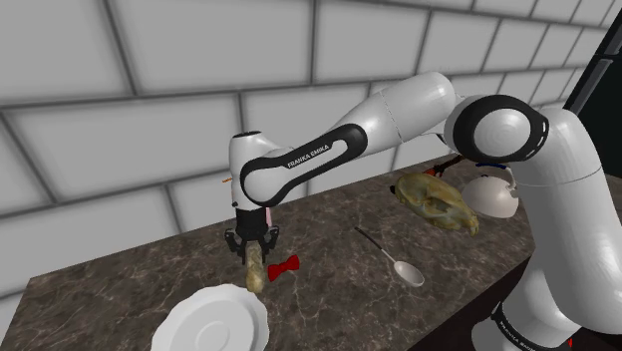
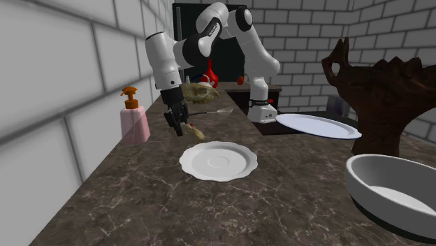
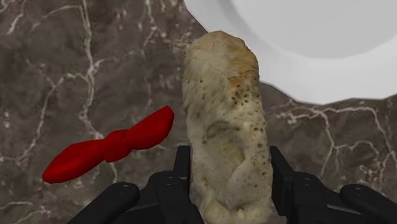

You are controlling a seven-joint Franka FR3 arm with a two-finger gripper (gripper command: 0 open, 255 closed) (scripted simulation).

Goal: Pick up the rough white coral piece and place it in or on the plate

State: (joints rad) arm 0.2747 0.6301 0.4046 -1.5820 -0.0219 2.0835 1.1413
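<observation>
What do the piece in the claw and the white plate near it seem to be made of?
The pale beige, elongated lump looks like rough stone or coral: matte, pitted with small holes. The round white plate looks like glazed ceramic, being smooth and evenly shaded, though plastic is possible.

so the arm [image 1: 329, 150] reaches out left in the shoulder view, wrist pointing straight down. the gripper [image 1: 252, 242] is clamped on the coral piece [image 3: 222, 108]

On the dark marbled tabletop [image 2: 175, 210] lie a red bow [image 3: 111, 145], a spoon [image 1: 394, 261] and a mottled yellowish lump [image 1: 437, 201] — a white pot [image 1: 493, 194] just beside it. A pink pump bottle [image 2: 133, 120] stands by the brick wall [image 2: 56, 84]; a bowl [image 2: 370, 183] and a brown carving [image 2: 377, 105] sit well apart from it.
</observation>
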